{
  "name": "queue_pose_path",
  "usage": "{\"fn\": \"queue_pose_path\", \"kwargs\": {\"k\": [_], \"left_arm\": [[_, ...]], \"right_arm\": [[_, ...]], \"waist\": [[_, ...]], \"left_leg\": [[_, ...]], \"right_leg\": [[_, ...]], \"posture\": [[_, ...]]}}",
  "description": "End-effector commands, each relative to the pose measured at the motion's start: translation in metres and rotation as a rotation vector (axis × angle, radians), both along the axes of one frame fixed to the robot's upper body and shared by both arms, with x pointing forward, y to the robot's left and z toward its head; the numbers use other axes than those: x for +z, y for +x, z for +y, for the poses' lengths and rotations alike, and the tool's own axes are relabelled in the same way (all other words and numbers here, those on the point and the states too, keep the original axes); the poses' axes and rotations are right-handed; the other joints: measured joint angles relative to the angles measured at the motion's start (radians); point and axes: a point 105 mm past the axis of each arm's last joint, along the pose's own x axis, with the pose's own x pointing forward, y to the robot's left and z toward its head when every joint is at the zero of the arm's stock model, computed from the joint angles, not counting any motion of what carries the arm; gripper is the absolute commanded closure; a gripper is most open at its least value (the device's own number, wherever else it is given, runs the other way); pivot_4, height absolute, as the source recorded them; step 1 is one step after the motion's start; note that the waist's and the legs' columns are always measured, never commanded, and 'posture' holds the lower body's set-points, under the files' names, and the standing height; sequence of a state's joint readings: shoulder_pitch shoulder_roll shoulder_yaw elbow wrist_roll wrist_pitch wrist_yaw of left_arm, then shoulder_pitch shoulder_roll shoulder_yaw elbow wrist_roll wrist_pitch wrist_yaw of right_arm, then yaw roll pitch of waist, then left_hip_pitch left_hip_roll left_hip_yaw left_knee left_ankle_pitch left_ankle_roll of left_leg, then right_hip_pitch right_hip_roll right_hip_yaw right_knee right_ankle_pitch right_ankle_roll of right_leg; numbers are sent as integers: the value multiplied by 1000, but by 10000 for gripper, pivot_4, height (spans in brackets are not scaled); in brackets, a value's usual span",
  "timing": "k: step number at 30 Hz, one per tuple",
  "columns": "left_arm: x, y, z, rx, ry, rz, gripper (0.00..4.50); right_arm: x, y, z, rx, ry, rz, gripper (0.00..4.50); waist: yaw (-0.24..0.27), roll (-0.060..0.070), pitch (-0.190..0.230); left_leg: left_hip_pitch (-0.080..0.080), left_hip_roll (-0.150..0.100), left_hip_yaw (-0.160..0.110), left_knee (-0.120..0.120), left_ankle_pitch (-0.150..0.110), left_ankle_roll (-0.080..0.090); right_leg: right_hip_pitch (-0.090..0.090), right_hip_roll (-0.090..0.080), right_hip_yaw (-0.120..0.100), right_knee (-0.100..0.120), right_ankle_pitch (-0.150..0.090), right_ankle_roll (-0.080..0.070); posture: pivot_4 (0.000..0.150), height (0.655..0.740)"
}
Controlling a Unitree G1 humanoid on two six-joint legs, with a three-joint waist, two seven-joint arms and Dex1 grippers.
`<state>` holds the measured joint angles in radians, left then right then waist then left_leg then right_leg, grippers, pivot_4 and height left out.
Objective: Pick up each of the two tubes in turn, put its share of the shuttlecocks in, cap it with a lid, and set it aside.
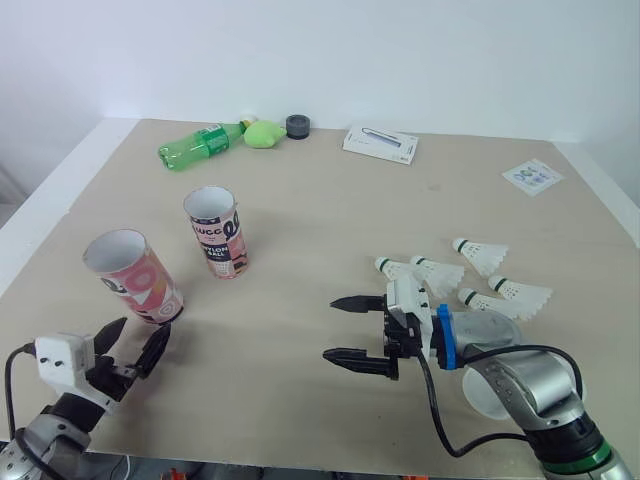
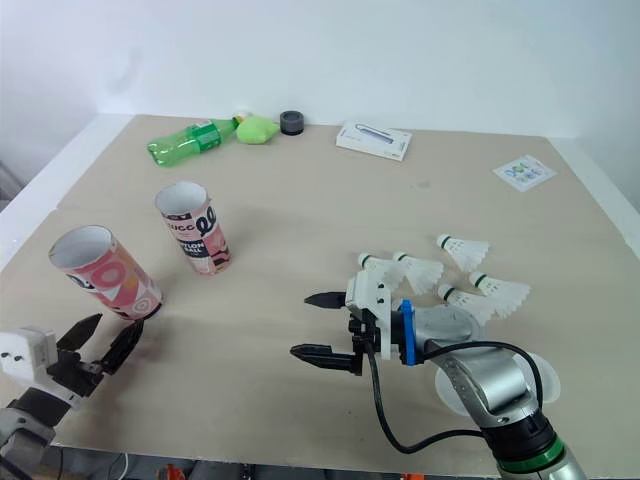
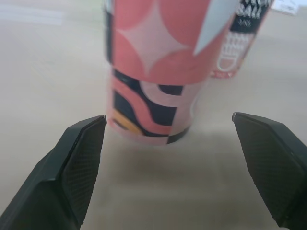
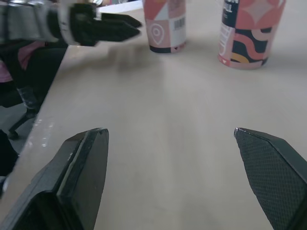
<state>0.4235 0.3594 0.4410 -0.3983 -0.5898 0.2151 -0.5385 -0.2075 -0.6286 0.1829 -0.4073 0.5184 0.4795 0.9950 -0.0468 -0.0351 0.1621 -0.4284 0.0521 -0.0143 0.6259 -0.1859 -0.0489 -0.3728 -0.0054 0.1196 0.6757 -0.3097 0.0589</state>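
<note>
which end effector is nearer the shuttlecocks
Right. The right end effector sits just beside the shuttlecocks; the left end effector is far off by the nearer tube.

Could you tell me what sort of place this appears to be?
Likely a lab test bench: a beige tabletop against a plain white wall, set with white shuttlecocks and two pink cardboard tubes.

Table point(image 1: 320, 205) tally, kind by kind.
I count two tubes, the left-edge tube point(image 1: 135, 278) and the neighbour tube point(image 1: 217, 232); five shuttlecocks point(image 1: 437, 273) toward the right edge; two lids point(image 1: 483, 328) by the near edge, partly hidden; along the far edge one green bottle point(image 1: 200, 146), one green lump point(image 1: 264, 133), one dark puck point(image 1: 297, 126), one white box point(image 1: 380, 144), one printed card point(image 1: 532, 176).
</note>
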Motion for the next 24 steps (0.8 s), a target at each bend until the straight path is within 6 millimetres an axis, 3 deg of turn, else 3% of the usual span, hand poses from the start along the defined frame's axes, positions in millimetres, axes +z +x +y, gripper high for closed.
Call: {"fn": "queue_pose_path", "kwargs": {"k": [1,4,11,16,20,24], "left_arm": [[13,8,8,-2,57,-45,1420],[18,15,17,28,46,-64,1420],[22,28,7,-44,57,-71,1420],[39,45,9,-71,73,-118,1420],[39,47,16,-62,77,-111,1420],[40,47,10,-104,73,-110,1420]], "right_arm": [[16,-1,-3,-7,33,-48,0],[16,-1,-3,-16,36,-49,0],[16,1,-7,-45,28,-59,0],[18,1,-9,-50,22,-62,0],[16,0,-9,-59,21,-59,0],[16,-2,-10,-65,25,-58,0]], "waist": [[0,0,0],[0,0,0],[0,0,0],[1,0,0],[-2,0,0],[0,0,0]], "left_leg": [[0,0,-1,0,0,0],[1,0,-2,0,0,0],[1,0,-2,0,0,-1],[1,0,-5,0,1,-2],[1,0,-4,0,1,-2],[1,0,-5,-2,1,-2]], "right_leg": [[0,0,0,1,0,-1],[0,1,0,5,-1,-2],[0,1,0,5,-2,-2],[1,1,-3,5,-2,-1],[0,1,-3,5,-2,-2],[0,1,-3,5,-3,-3]], "posture": [[1500,7294],[1500,7294],[1500,7294],[1500,7294],[1500,7294],[1500,7294]]}}
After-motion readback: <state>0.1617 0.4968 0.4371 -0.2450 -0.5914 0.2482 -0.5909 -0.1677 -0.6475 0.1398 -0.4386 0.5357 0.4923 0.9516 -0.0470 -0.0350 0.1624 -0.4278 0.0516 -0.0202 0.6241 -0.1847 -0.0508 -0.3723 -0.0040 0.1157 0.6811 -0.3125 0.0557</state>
